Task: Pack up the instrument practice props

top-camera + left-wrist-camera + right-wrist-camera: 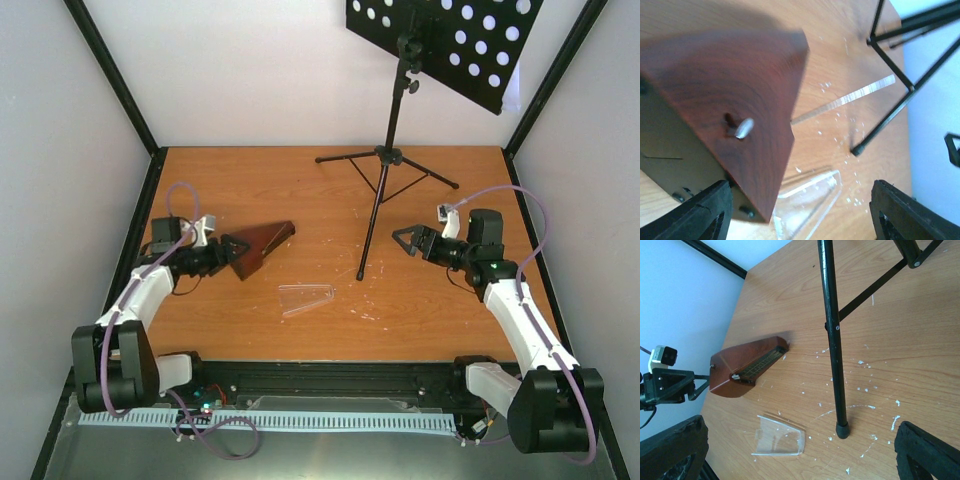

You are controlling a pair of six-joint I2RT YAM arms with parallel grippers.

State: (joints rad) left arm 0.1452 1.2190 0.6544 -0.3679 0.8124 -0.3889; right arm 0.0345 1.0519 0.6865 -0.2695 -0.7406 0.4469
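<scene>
**Metronome Down, Cover Off, Both Jaws Wide**

The left gripper (228, 256) has its jaws well apart, clamped on nothing; the metronome (262, 242) lies on its side just ahead of them, off-centre toward one finger (700, 215), wide end nearest the jaws and narrow end pointing away; a metal key (744, 127) juts from its upturned face. The clear cover (305, 298) lies flat on the table (450, 310), apart from the metronome and ahead of the same jaws. The right gripper (408, 240) is likewise spread and holds nothing; one leg (837, 365) of the music stand (388, 150) stands just ahead of it, between its fingers in the wrist view. No sheet music shows.

The likely trouble is a closure on the metronome as it lies: caught off-centre on tapered faces, it would probably squirt forward or twist; a shove could drive it into the cover. The cover looks thin and flat, so fingers may skate over it. A nudge from the right arm against that leg could topple the tall stand.
</scene>
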